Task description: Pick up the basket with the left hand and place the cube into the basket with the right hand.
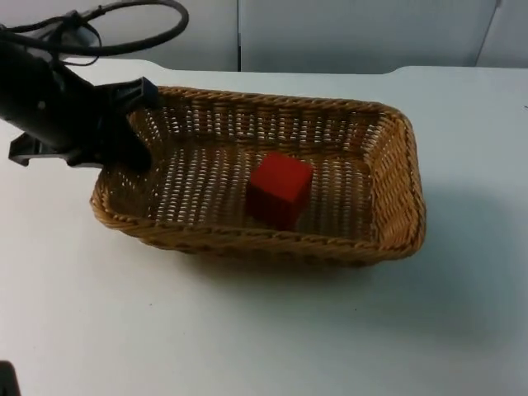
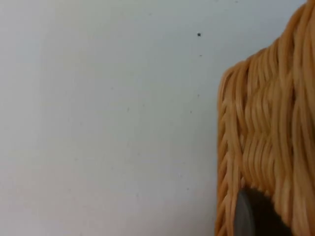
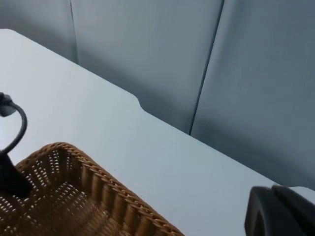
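A woven wicker basket (image 1: 388, 165) is held up, tilted, over the middle of the white table. A red cube (image 1: 281, 188) rests on the basket's floor, slightly right of its centre. My left gripper (image 1: 124, 150) is shut on the basket's left end wall, one finger inside and the rest of the hand outside. The left wrist view has the basket's weave (image 2: 268, 132) close up against a black fingertip (image 2: 256, 216). My right gripper (image 3: 278, 211) is raised and off to the side; a corner of the basket (image 3: 83, 189) lies below it.
Bare white table (image 1: 247, 330) lies in front of and to the right of the basket. The grey partition wall (image 1: 346, 33) closes the far edge. The basket casts a soft shadow on the table (image 1: 470, 247) at its right.
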`<action>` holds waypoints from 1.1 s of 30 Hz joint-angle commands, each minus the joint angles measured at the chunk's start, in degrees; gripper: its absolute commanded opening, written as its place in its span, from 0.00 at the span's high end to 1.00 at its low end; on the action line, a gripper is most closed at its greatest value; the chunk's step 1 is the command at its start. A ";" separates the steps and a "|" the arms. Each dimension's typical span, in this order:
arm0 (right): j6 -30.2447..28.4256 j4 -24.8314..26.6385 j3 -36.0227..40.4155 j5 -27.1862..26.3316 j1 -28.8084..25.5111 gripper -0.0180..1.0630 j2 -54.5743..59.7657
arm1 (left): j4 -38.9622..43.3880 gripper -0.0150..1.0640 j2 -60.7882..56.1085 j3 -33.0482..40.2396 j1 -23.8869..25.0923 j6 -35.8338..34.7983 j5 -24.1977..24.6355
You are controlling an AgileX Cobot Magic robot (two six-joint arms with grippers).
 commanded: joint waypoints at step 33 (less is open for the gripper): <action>37.92 -60.31 -11.93 14.65 -0.52 0.96 -11.88 | 47.43 0.99 -38.72 -11.41 -0.18 -24.27 12.50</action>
